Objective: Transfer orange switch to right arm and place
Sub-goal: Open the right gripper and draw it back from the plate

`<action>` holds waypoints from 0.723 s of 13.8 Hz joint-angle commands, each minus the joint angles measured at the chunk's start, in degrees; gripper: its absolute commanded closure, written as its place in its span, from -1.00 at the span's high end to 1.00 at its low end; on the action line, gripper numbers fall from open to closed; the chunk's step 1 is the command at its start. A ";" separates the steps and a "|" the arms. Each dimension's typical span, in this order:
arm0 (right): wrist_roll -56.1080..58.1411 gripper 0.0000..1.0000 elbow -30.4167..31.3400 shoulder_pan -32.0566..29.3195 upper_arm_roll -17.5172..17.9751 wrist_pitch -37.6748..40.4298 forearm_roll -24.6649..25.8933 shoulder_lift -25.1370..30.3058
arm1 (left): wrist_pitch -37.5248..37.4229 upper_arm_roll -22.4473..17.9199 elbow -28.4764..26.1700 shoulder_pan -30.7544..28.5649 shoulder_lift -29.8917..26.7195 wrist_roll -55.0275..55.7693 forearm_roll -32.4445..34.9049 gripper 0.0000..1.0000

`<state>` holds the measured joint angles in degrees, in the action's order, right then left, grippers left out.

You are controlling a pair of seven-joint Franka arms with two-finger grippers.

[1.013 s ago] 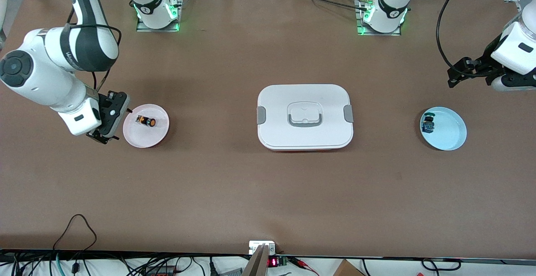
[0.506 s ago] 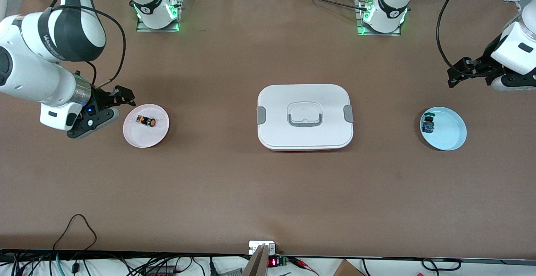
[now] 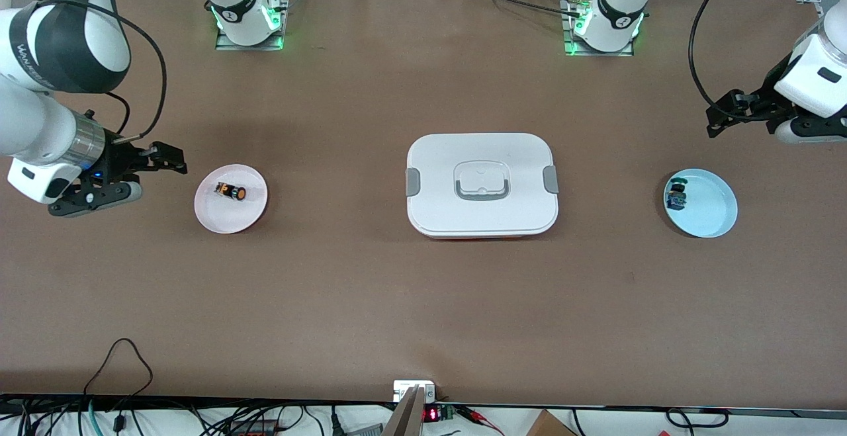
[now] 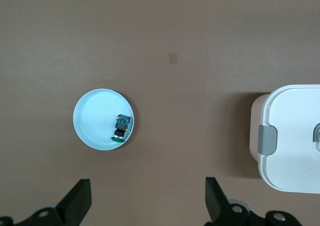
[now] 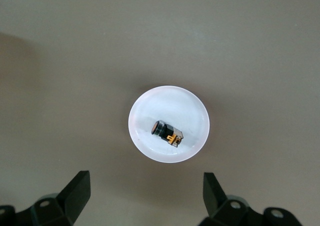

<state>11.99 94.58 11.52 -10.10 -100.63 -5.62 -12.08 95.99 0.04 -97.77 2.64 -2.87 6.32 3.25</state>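
Right claw [image 3: 173, 160] withdrawn from pink plate [image 3: 210, 214], spread wide, orange switch [image 3: 231, 191] lying flat, orange end toward lunchbox [image 3: 482, 184]

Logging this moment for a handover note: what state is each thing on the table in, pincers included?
orange switch: lying on its side in the pink dish
blue switch: in the blue dish, at its rim
white box: lid on
left pincer: open, holding nothing
right pincer: open, holding nothing
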 commanded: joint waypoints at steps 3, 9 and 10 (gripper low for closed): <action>-7.41 1.00 -4.48 -5.26 -0.28 5.59 0.08 0.30 | -0.89 0.23 0.22 -0.18 -0.65 0.18 -1.14 1.00; -11.45 1.00 -6.17 -8.89 3.86 9.92 4.56 4.34 | -0.98 0.23 0.21 -0.18 -0.65 0.18 -1.14 1.00; -11.54 1.00 -4.43 -8.89 3.86 9.14 4.74 5.21 | -1.06 0.23 0.21 -0.18 -0.65 0.18 -1.14 1.00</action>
<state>2.33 87.84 3.21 -7.35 -91.85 -2.04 -8.92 95.89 0.08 -97.76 2.65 -2.87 6.32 3.25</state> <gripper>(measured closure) 0.000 0.000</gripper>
